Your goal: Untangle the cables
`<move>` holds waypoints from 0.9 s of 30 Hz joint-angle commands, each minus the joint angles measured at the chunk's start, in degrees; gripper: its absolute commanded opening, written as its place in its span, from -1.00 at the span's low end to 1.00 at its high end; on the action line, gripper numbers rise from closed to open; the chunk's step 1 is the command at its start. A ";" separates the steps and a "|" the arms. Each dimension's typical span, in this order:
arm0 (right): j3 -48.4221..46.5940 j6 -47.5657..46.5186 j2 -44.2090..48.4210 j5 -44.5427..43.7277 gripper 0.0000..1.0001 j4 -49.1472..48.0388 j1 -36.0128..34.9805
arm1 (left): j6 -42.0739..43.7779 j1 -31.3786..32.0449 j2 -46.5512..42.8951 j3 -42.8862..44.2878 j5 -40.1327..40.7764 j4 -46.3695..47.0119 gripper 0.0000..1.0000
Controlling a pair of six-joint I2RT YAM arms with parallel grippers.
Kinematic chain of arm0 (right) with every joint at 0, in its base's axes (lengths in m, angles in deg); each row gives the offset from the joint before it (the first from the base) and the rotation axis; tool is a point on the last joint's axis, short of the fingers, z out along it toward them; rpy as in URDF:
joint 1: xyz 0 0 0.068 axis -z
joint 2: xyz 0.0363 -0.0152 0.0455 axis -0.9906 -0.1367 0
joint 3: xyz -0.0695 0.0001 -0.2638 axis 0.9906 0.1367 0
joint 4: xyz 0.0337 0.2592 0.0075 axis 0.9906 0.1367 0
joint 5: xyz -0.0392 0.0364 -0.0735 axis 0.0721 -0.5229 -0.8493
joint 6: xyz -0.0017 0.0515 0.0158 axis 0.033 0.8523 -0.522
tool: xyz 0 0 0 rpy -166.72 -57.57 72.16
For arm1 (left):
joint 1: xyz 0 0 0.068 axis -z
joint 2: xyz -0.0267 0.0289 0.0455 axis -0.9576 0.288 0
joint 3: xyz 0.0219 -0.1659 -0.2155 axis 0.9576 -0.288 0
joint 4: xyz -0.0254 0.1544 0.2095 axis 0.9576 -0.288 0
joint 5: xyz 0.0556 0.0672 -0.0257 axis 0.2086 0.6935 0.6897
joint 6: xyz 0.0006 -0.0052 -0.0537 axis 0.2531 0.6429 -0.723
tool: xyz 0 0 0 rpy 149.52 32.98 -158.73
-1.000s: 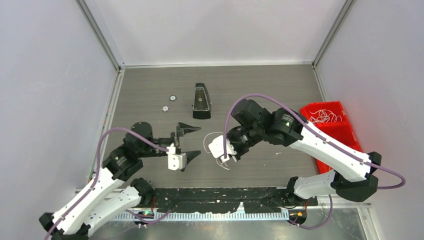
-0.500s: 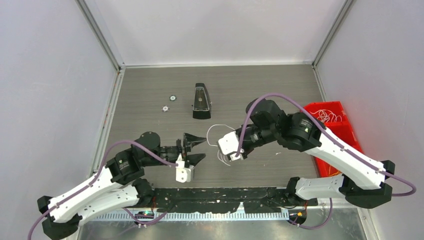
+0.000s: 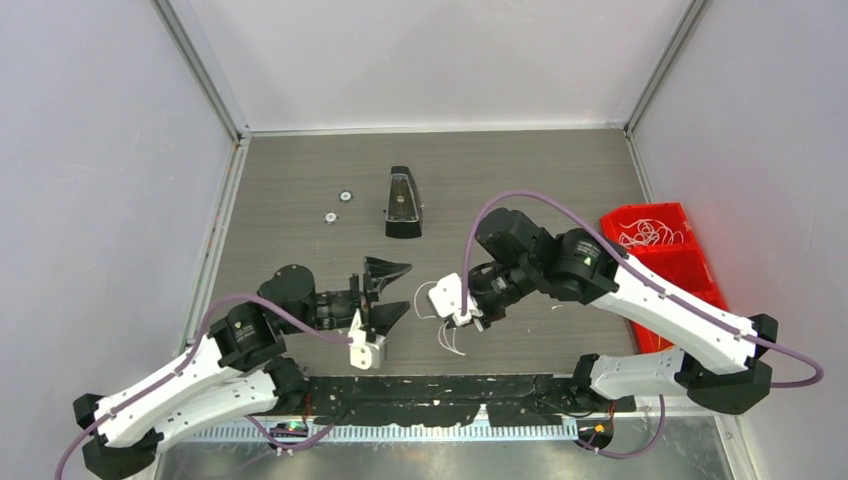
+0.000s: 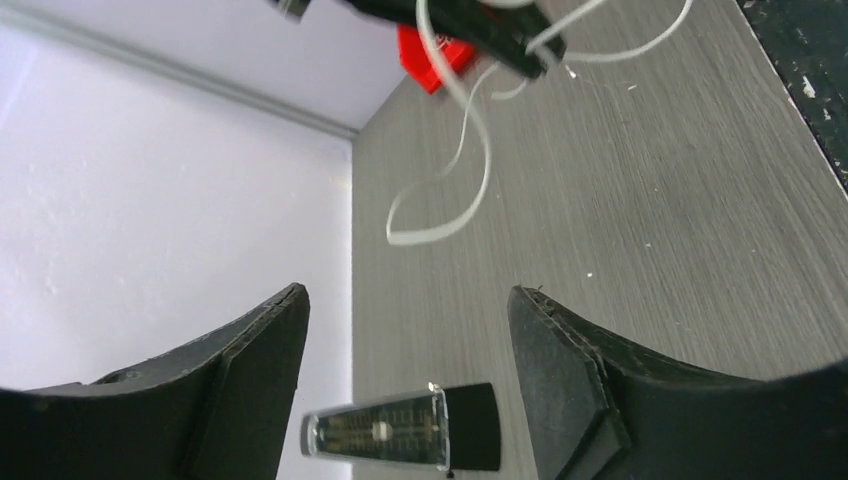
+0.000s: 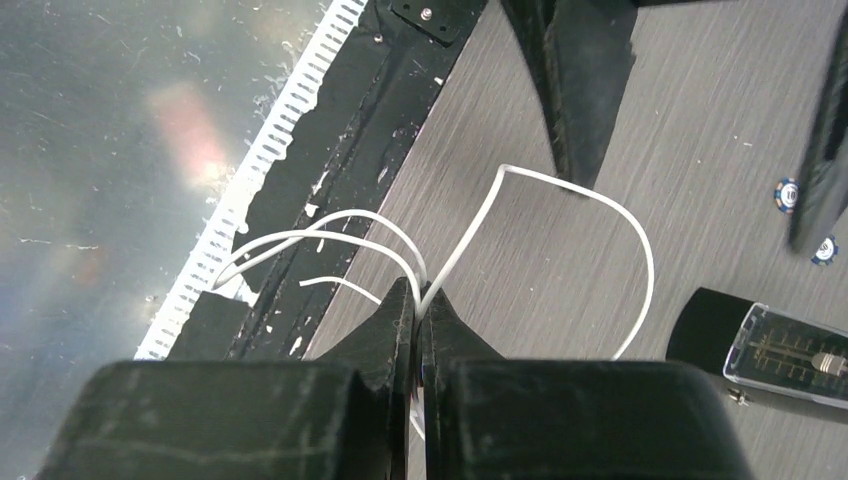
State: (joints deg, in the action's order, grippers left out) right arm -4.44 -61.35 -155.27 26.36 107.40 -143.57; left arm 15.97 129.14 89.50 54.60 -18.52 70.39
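Observation:
Several thin white cables (image 3: 432, 296) hang as a loop and loose ends from my right gripper (image 3: 466, 318), which is shut on them high above the table. In the right wrist view the jaws (image 5: 418, 300) pinch the cable strands (image 5: 612, 206) at the tips. My left gripper (image 3: 400, 288) is open and empty, just left of the cable loop and facing it. In the left wrist view its fingers (image 4: 566, 375) stand wide apart, and the cable loop (image 4: 473, 186) hangs ahead of them, apart from them.
A black metronome-like object (image 3: 403, 203) lies at the table's centre back, also in the left wrist view (image 4: 400, 441). Two small discs (image 3: 346, 196) lie left of it. A red bin (image 3: 690, 258) with more white cables sits at the right. Black strip (image 3: 450, 388) along the near edge.
My left gripper has moved right toward the cables and stayed open. My right gripper swung right, then came back left and nearer with the cables still pinched.

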 commanded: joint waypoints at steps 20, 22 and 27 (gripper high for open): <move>5.09 19.51 9.57 -14.91 -0.89 -35.15 8.97 | -30.72 9.24 8.83 8.09 -7.34 6.05 -1.00; 5.60 21.43 10.02 -13.41 -0.89 -35.35 9.47 | -35.24 9.10 9.15 8.00 -6.97 8.15 -1.00; 7.71 25.92 13.26 -9.41 -0.89 -34.82 14.46 | -42.04 4.00 7.92 7.88 -2.09 9.58 0.10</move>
State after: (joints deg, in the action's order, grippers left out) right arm 2.47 -41.33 -146.11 16.35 78.57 -133.37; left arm -15.68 136.79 98.57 61.98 -21.17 78.65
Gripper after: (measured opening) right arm 0.082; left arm 0.353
